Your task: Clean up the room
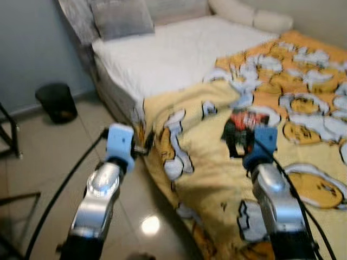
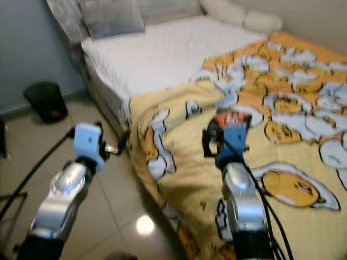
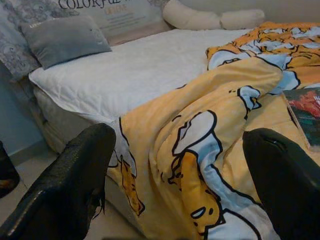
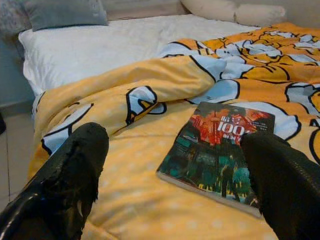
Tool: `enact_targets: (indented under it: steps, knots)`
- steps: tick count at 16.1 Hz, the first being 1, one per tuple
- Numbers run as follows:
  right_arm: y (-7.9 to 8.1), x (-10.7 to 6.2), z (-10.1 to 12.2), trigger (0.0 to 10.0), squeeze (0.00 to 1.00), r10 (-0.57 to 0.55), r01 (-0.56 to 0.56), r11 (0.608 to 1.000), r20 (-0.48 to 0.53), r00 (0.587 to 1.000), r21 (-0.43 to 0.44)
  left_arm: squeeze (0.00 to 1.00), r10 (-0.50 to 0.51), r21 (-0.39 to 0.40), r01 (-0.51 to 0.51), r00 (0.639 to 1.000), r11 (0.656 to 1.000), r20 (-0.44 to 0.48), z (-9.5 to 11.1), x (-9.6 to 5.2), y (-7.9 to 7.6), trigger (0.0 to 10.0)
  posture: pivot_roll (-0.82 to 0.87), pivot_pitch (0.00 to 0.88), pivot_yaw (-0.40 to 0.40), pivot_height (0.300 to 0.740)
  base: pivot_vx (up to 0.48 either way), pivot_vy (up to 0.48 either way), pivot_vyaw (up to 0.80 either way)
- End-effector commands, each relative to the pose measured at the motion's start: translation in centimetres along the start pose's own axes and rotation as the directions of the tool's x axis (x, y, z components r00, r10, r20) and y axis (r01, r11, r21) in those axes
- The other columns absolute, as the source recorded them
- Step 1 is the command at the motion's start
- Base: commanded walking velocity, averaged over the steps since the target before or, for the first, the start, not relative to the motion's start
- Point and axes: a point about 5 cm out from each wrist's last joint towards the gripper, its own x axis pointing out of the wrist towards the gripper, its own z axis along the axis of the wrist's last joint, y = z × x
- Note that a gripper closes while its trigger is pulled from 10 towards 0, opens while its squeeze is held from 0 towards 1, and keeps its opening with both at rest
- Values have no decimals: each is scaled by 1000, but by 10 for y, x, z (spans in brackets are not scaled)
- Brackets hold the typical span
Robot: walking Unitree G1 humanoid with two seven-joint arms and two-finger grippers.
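Observation:
A paperback book (image 4: 215, 150) with a red and green cover lies flat on the yellow cartoon-print blanket (image 1: 211, 179), near the bed's near corner. My right gripper (image 4: 175, 200) is open and hovers well above the blanket just short of the book; one finger (image 4: 287, 185) overlaps the book's near corner. From the head the right gripper (image 1: 241, 142) sits in front of the book (image 1: 246, 123). Out over the floor by the bed's corner, my left gripper (image 1: 142, 147) is open with nothing in it, and its fingers (image 3: 70, 190) point at the hanging blanket edge.
The bed has a bare white mattress (image 1: 173, 54), a grey pillow (image 1: 122, 17) and a cream bolster (image 1: 252, 16) at the head. On the tiled floor to the left stands a black bin (image 1: 56, 101), with dark furniture legs (image 1: 12, 138) at the left edge.

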Motion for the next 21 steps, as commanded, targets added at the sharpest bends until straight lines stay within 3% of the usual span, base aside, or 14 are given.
enact_targets:
  steps: [1,5,8,12,15,19,20,21]
  knots:
    - [-1,1,2,10000,1000,-7,7,1000,3,1000,5,686,3,0,-3,1000,1000,6,4,1,1,10000,-10,0,18,740,0,0,0]
    - [0,1,2,10000,1000,-6,6,1000,2,1000,8,675,35,33,-36,999,999,17,5,3,4,10000,-11,0,19,740,0,0,0]
    - [2,1,2,10000,1000,4,-4,1000,7,1000,11,678,25,9,-26,999,1000,36,8,3,7,10000,-10,0,20,740,0,0,0]
    - [5,2,2,10000,1000,16,-16,1000,12,1000,6,690,13,2,-13,999,1000,38,8,2,7,10000,-4,0,24,740,313,0,0]
    - [7,1,-2,10000,1000,25,-25,1000,-16,1000,0,690,11,3,-11,999,1000,40,8,1,6,10000,4,0,19,740,352,0,748]
    - [2,2,-4,10000,1000,-24,24,1000,-29,999,-12,682,-10,19,10,1000,1000,26,6,0,4,10000,3,0,21,740,303,0,0]
    - [0,2,-6,10000,694,-42,41,999,-37,998,-13,671,-14,22,14,1000,1000,24,6,0,3,10000,2,0,22,740,0,0,0]
    - [-2,2,-8,10000,0,-58,58,998,-40,998,-15,659,-18,31,17,1000,999,21,5,0,3,10000,2,0,22,740,0,0,0]
